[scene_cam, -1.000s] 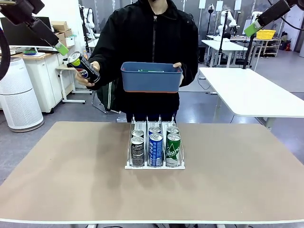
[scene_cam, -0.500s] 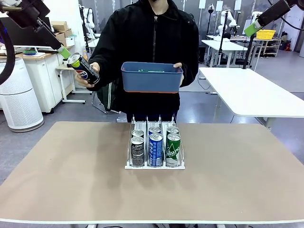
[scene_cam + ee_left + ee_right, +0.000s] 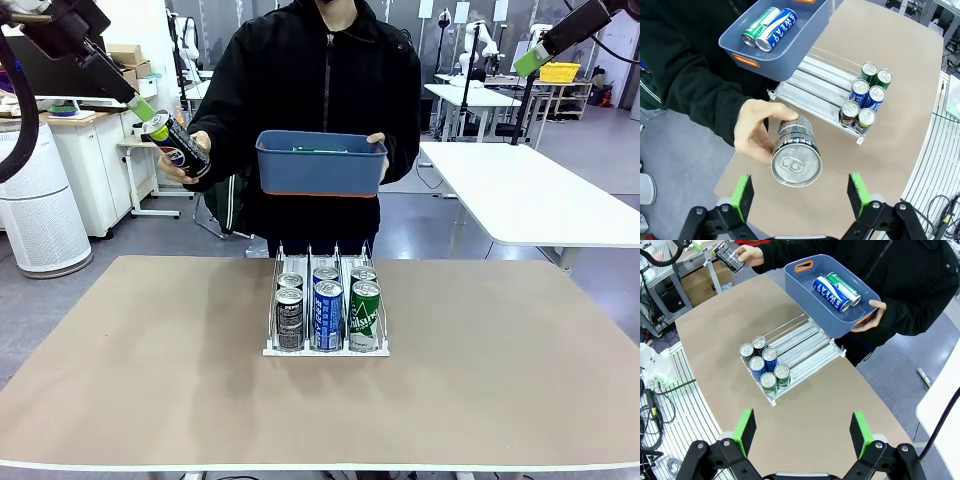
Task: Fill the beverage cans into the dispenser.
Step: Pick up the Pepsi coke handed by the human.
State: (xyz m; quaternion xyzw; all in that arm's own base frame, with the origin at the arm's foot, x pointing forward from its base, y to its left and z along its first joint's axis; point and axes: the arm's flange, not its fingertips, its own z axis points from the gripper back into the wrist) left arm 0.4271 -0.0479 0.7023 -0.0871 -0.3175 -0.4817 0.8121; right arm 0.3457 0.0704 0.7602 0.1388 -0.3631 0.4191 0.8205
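Left gripper nearer; can tilts top-first

From the front, the near wall of the blue tub hides its contents, and the rear cans in the dispenser show little beyond their tops behind the front row. In the left wrist view the person's hand covers the far end of the held black can, whose print is too foreshortened to read.

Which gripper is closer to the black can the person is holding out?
The left. The left gripper hangs open right at the silver top of the black can, pads clear of it. The right gripper is open too, raised high, far off on the other side.
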